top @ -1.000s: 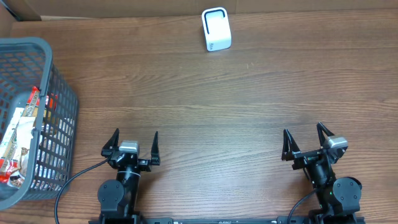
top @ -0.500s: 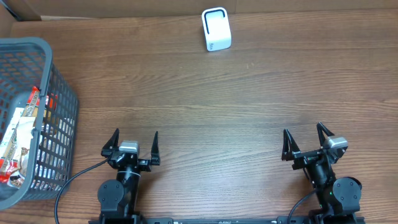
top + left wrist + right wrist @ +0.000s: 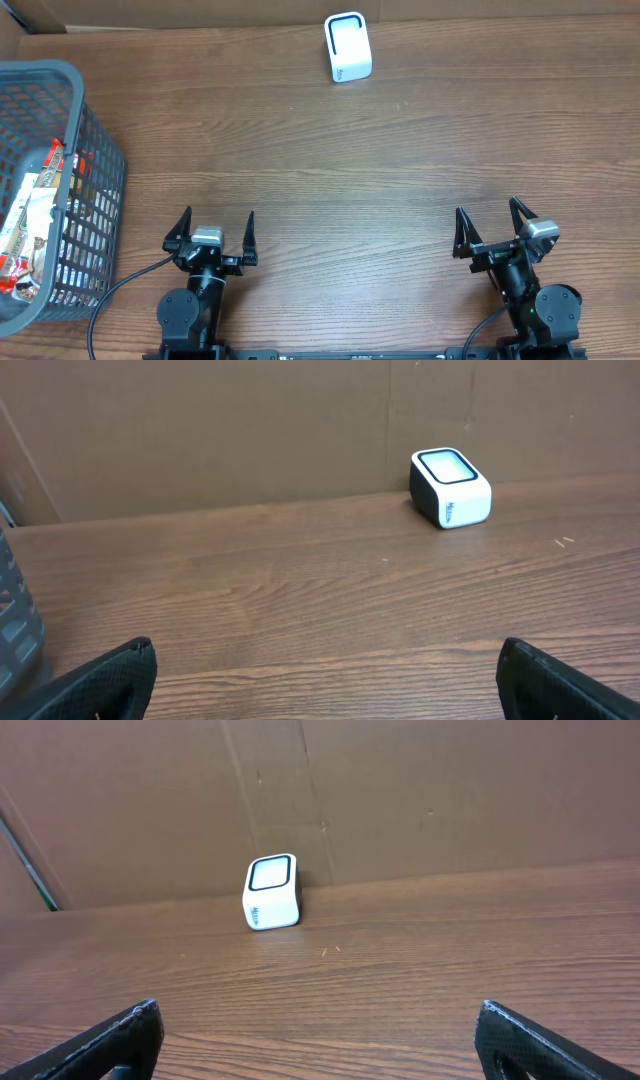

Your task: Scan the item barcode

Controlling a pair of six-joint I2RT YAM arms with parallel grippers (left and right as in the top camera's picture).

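Note:
A small white barcode scanner (image 3: 348, 47) with a dark-rimmed window stands at the far middle of the wooden table; it also shows in the left wrist view (image 3: 450, 488) and the right wrist view (image 3: 271, 892). Packaged items (image 3: 30, 225) lie in the grey basket (image 3: 95, 140) at the left edge. My left gripper (image 3: 214, 224) rests open near the front left, nothing between its fingers (image 3: 110, 678). My right gripper (image 3: 490, 224) is open near the front right, also holding nothing; both point toward the scanner from far off.
A brown cardboard wall (image 3: 200, 430) runs along the table's far edge behind the scanner. The basket's corner (image 3: 15, 630) sits just left of my left gripper.

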